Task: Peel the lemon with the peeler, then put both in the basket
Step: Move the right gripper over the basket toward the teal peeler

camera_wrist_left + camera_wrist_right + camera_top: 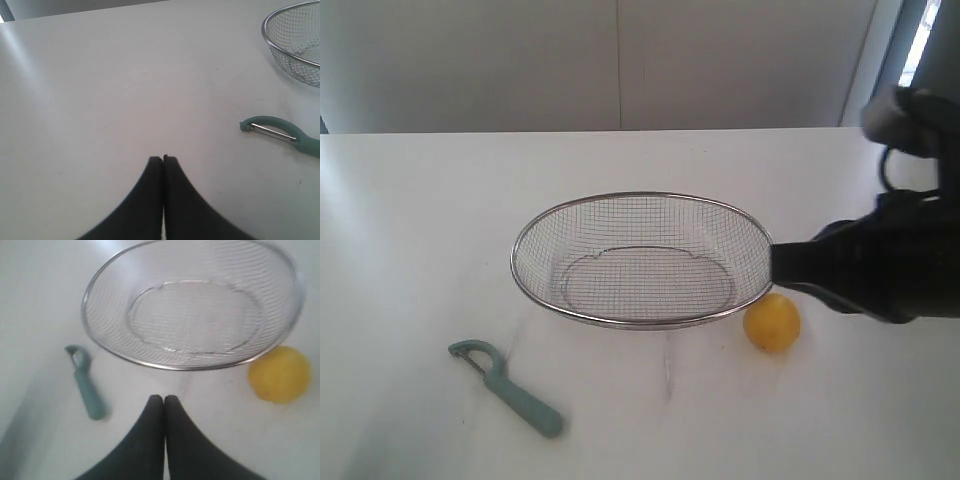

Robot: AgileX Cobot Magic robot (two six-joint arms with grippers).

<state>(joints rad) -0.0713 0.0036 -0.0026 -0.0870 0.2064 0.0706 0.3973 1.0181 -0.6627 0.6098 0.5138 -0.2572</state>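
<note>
The peeler (505,388) lies flat on the white table (410,220), in front of the basket (620,322) and to its left. Its long body runs slantwise: the curved head points back and left, the handle toward the front right. The lemon (772,322) sits right by the basket's front right rim (touching or not, I cannot tell). The left gripper (163,159) has its jaws pressed together over bare table, holding nothing. The right gripper (164,398) is pinched tight too, empty, beside the basket.
</note>
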